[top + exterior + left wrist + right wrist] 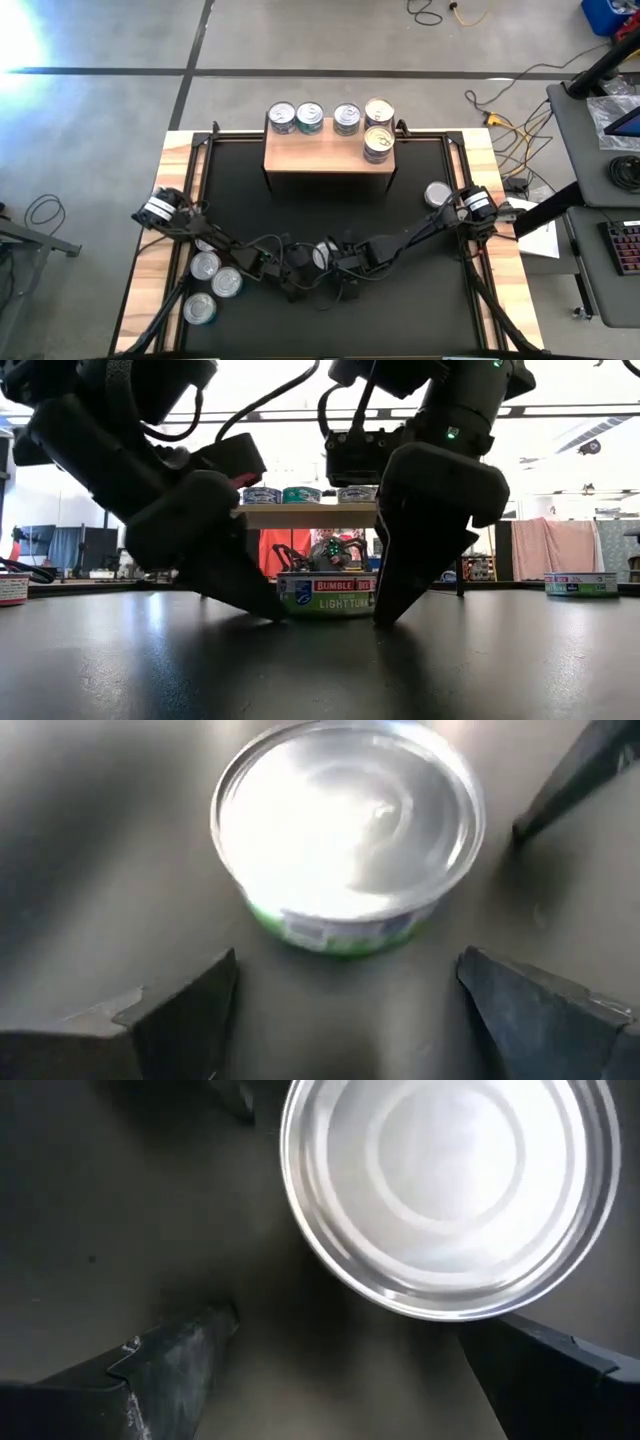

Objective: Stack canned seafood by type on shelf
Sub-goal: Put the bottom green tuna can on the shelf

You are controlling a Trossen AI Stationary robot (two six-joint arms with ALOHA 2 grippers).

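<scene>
my left gripper [345,995]: fingers apart, just short of the green-label tin [326,592]
my right gripper [345,1350]: fingers apart, over the same tin
shelf [325,152]: five tins on top

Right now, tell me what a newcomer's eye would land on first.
Both arms meet at mid-mat over one tuna tin, the left end effector and right end effector open on either side of it. Behind them, the shelf carries five tins on top.
</scene>
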